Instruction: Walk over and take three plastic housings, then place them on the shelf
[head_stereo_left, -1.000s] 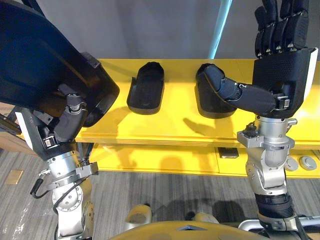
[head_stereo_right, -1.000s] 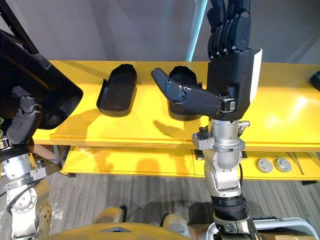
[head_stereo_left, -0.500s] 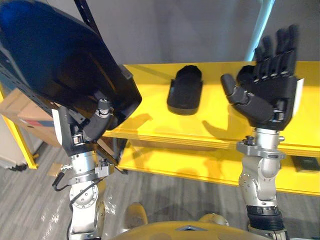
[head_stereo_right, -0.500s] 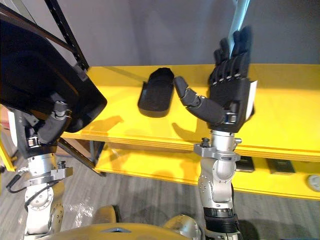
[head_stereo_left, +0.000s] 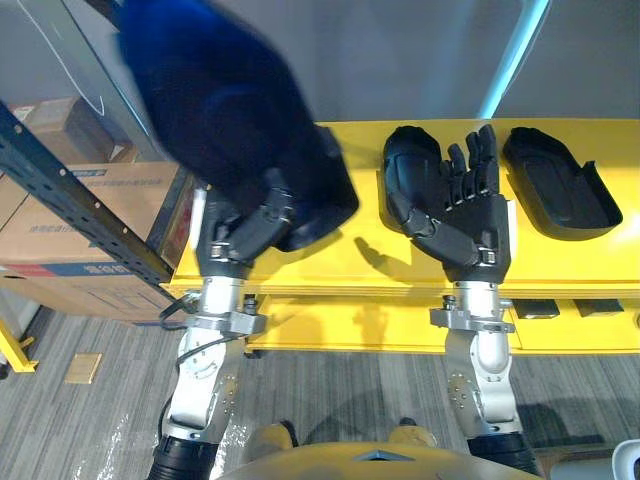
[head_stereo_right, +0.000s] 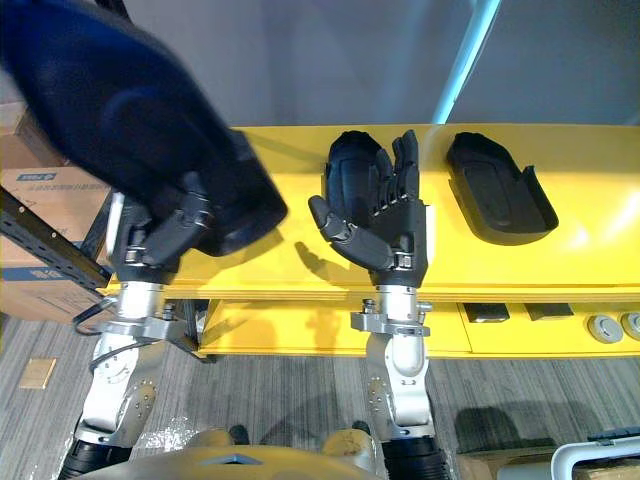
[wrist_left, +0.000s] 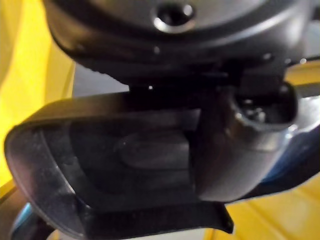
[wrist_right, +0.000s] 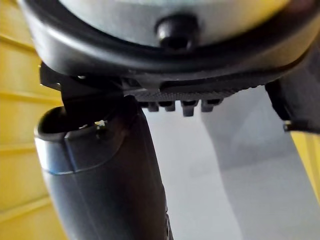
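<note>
Left hand (head_stereo_left: 232, 238) is up at left-centre of the left eye view, thumb and fingers curled onto the lower edge of a big dark housing (head_stereo_left: 215, 110). So it's clamped on that one. The housing is tilted and lifted off the shelf, running from the hand to the upper left of frame, and its lower end overlaps the yellow shelf (head_stereo_left: 350, 255) edge in the pic. In the left wrist view I see the shell's hollow inside right past the hand, v. close.

Right hand (head_stereo_left: 470, 220) is at centre-right, palm facing cam, fingers straight and pointing up, thumb out toward frame left. It's spread wide w/ nothing in it. Right wrist view agrees: thumb sticks out, fingertips in a row, grey wall beyond.

A second housing (head_stereo_left: 402, 165) lies on the shelf just behind the right hand, partly covered by the fingers; can't tell if they touch. A third housing (head_stereo_left: 560, 185) lies on the same shelf at frame right, open side up, apart from the second.

Below is a lower yellow tier (head_stereo_left: 330, 325) w/ small dark items (head_stereo_left: 532, 309) near right edge. Cardboard boxes (head_stereo_left: 75, 215) and a dark rack beam (head_stereo_left: 70, 185) sit at frame left, a pale blue pole (head_stereo_left: 510, 55) at upper right, and grey floor (head_stereo_left: 90, 420) along the bottom.
</note>
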